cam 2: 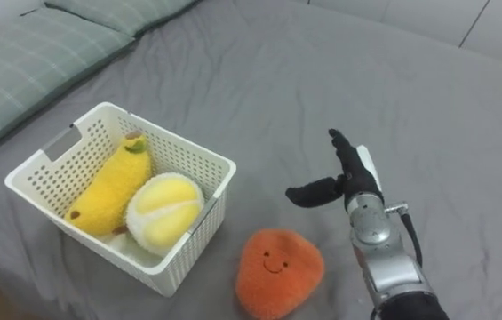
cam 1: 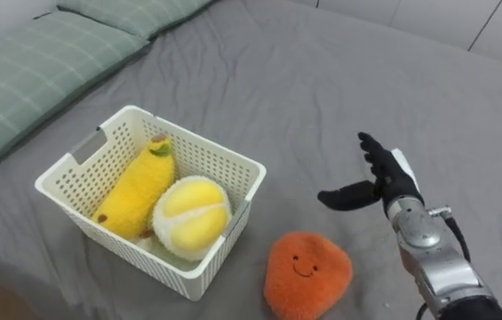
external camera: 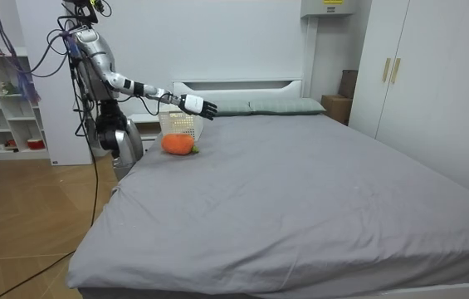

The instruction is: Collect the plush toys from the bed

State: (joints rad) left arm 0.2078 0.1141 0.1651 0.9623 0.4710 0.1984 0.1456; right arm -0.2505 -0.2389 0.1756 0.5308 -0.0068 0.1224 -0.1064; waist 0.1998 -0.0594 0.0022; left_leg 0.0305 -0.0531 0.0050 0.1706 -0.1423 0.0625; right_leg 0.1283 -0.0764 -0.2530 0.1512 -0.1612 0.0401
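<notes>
A white slotted basket (cam 1: 82, 164) (cam 2: 51, 156) (external camera: 181, 124) sits on the grey bed and holds a yellow plush banana (cam 1: 138, 187) (cam 2: 110, 183) and a round pale-yellow plush fruit (cam 1: 191, 216) (cam 2: 164, 210). An orange plush toy with a smiling face (cam 1: 306, 274) (cam 2: 279, 271) (external camera: 178, 144) lies on the sheet just right of the basket. My right hand (cam 1: 377, 182) (cam 2: 344, 182) (external camera: 197, 106) hovers above the bed, beyond and to the right of the orange toy, open with straight fingers and thumb spread, holding nothing.
Green checked pillows (cam 1: 46, 67) (cam 2: 37, 53) lie at the bed's head, left of the basket. The grey sheet (cam 1: 322, 80) stretches wide to the right. In the room view I stand at the bed's side near its head, with shelves (external camera: 2, 108) behind and wardrobes (external camera: 433, 75) beyond.
</notes>
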